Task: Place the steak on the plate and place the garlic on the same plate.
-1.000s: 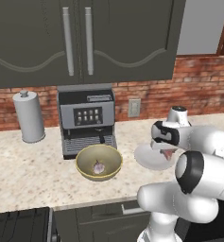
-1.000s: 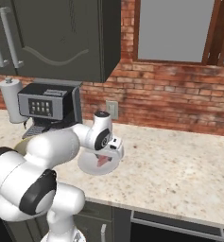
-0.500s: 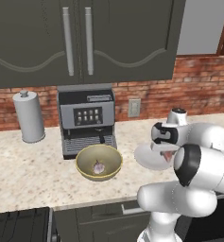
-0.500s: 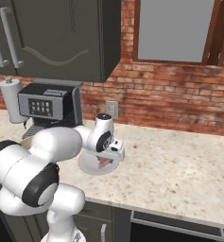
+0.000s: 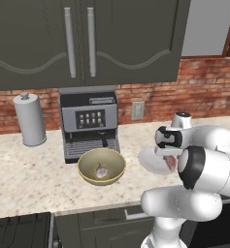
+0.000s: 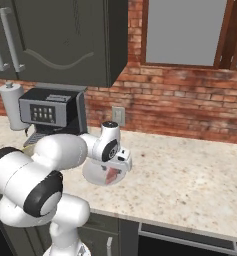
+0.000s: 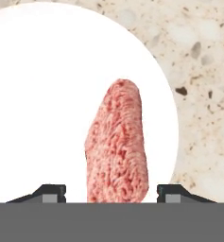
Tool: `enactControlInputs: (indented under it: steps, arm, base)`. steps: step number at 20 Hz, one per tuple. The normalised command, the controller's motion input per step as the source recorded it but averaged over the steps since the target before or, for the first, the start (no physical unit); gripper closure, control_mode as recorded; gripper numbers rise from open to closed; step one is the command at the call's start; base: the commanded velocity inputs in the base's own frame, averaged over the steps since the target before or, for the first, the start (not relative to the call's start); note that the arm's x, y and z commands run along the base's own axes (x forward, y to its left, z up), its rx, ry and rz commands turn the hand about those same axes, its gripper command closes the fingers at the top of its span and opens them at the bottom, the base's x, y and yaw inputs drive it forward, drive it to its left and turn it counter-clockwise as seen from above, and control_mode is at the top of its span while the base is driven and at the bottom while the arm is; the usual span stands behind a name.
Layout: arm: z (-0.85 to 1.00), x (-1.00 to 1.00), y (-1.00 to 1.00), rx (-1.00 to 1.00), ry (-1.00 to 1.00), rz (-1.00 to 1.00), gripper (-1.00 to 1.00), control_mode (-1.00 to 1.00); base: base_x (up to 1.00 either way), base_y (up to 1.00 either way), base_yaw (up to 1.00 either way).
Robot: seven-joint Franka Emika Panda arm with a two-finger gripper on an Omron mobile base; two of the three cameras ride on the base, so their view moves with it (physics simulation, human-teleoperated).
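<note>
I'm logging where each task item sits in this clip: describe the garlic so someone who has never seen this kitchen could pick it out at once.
Find the dark coffee machine against the brick wall; right in front of it on the counter stands a deep olive-yellow bowl. The garlic lies inside that bowl, a tiny whitish bulb tinged pinkish-purple. It is the bowl's sole content, unlike the red steak on the flat white plate to the right.

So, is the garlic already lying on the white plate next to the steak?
No, the garlic sits inside the yellow bowl in the left base view, while the plate carries the steak alone.
</note>
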Motion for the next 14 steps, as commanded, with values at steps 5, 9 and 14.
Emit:
enactControlInputs:
  steps: [5,9,14]
  arm:
    - [0.25,0.0,0.09,0.0,0.0,0.0,-1.0,-1.0]
    - [0.66,-0.21,0.47,0.0,-0.01,0.0,-1.0,-1.0]
    - [0.42,-0.29,0.89,0.0,0.0,0.0,-1.0,-1.0]
  base:
    - [0.0,0.0,0.0]
    - [0.0,0.0,0.0]
    - [0.0,0.0,0.0]
